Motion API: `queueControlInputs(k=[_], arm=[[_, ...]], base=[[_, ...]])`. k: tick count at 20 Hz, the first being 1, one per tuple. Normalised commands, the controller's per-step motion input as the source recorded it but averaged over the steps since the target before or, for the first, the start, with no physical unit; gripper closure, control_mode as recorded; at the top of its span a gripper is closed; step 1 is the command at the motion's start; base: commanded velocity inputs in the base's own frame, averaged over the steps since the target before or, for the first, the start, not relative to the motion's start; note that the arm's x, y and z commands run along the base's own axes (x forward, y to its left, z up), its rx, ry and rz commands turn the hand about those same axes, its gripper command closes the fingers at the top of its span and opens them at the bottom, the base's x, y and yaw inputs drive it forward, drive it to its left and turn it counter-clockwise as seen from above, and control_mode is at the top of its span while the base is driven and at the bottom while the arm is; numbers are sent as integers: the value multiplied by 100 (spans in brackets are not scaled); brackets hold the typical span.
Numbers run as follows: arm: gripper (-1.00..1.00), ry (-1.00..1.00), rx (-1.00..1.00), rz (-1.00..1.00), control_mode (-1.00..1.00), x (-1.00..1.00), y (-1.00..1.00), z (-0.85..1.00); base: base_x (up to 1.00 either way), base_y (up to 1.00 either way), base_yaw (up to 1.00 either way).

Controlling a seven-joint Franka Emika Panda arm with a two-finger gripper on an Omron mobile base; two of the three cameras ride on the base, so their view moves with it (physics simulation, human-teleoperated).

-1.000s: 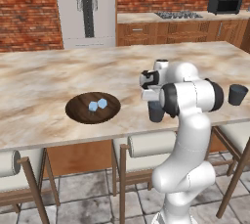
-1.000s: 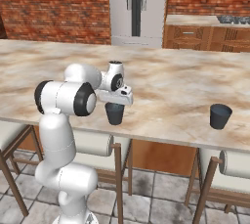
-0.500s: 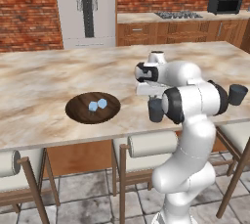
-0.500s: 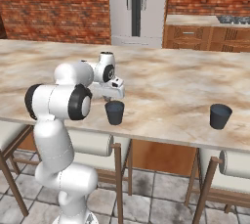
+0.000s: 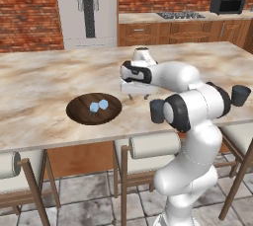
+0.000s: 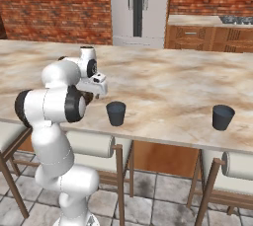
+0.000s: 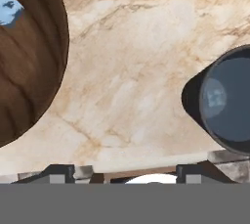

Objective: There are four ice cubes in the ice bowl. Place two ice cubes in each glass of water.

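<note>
Left base view: camera behind arm, on its left, high, facing forward and down across counter (image 5: 44, 87); mid distance. Bowl (image 5: 94, 108) left of gripper (image 5: 138, 95), near glass (image 5: 157, 111) right of it, just beside.

Right base view: behind arm, on its right, same tilt and range. Shares counter (image 6: 163, 92), near glass (image 6: 116, 113), far glass (image 6: 223, 117) well right of gripper (image 6: 99, 94).

Hand view: close, straight down on counter (image 7: 132, 76). Bowl (image 7: 29, 66) at frame left, glass (image 7: 227, 100) at right, gripper (image 7: 124, 171) between them.
</note>
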Motion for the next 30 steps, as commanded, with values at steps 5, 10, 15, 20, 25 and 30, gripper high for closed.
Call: queueControlInputs(k=[5, 10, 15, 20, 25, 30], arm=[[-100, 4, 0, -2, -100, 2, 100, -12], [-100, 2, 0, 0, -100, 16, 100, -11], [-100, 0, 0, 0, -100, 3, 74, -29], [-100, 0, 0, 1, -100, 45, 27, -32], [-100, -1, 0, 6, -100, 53, 16, -13], [-100, 0, 0, 9, -100, 24, 39, -9]], base=[[0, 0, 0], [0, 0, 0], [0, 0, 0], [0, 0, 0], [0, 0, 0], [0, 0, 0]])
